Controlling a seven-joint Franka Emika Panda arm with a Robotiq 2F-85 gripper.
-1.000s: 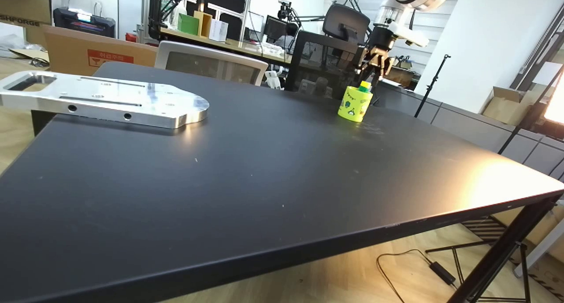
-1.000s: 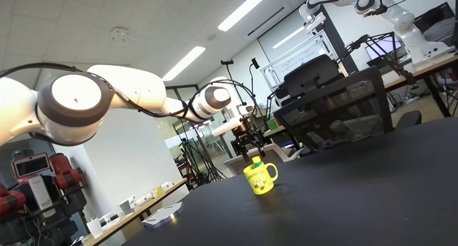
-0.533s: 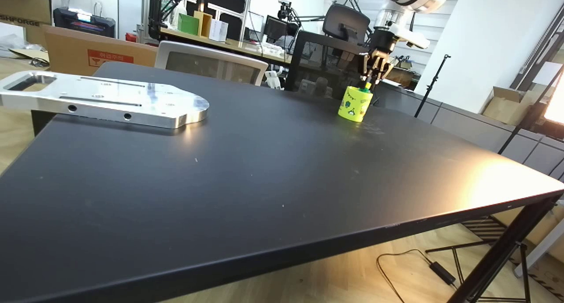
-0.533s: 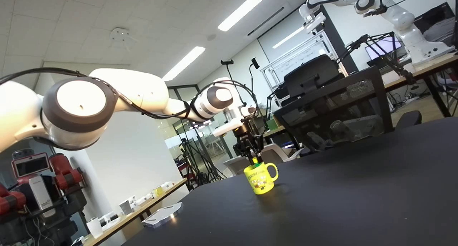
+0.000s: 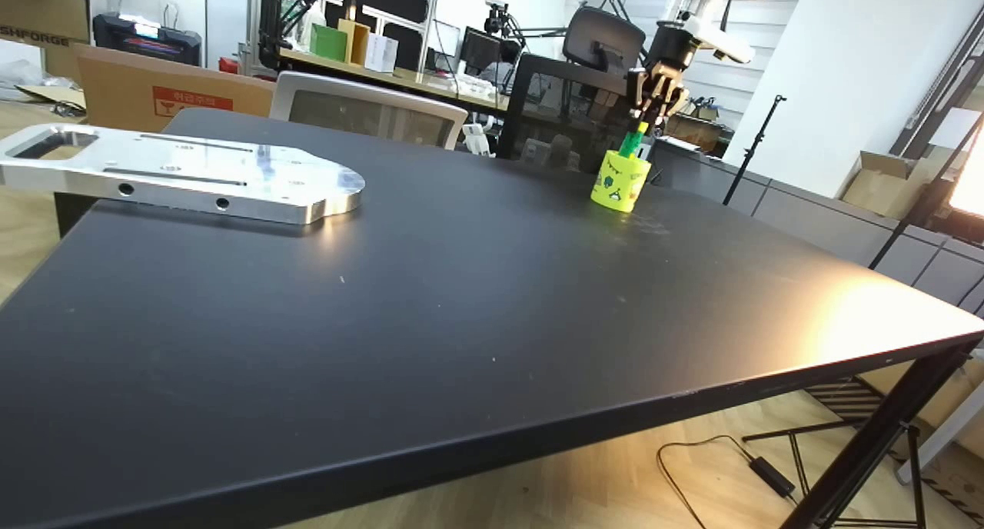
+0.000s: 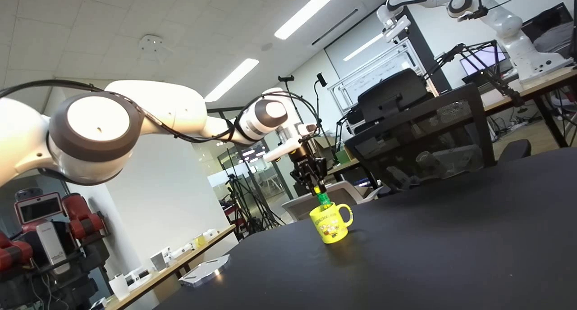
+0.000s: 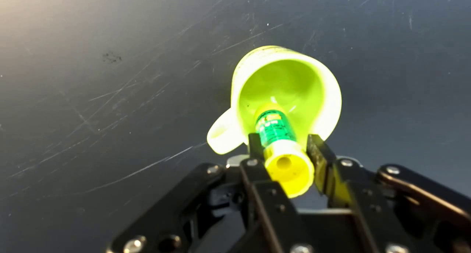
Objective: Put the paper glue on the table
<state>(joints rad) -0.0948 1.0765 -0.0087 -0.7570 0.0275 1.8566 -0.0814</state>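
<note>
The paper glue point(image 7: 276, 129), a slim stick with a green label and yellow ends, stands partly out of a lime-yellow mug point(image 6: 330, 225). Its lower part is still inside the mug, hidden by the wall in both exterior views. My gripper point(image 7: 285, 144) is shut on the upper yellow end, one finger on each side. From outside, the green body of the glue point(image 5: 631, 144) shows between the mug's rim and the gripper point(image 6: 316, 190). The mug rests on the black table point(image 5: 461, 298), its handle pointing left in the wrist view.
A silver metal plate point(image 5: 254, 168) lies at the table's far end from the mug in an exterior view. A light-backed chair point(image 5: 369, 106) and a black mesh chair point(image 6: 419, 134) stand close to the table's edges.
My gripper came down over the glue's top, closed on it and rose. The glue has come up with it, so more green body shows above the rim. The mug shifted slightly.
</note>
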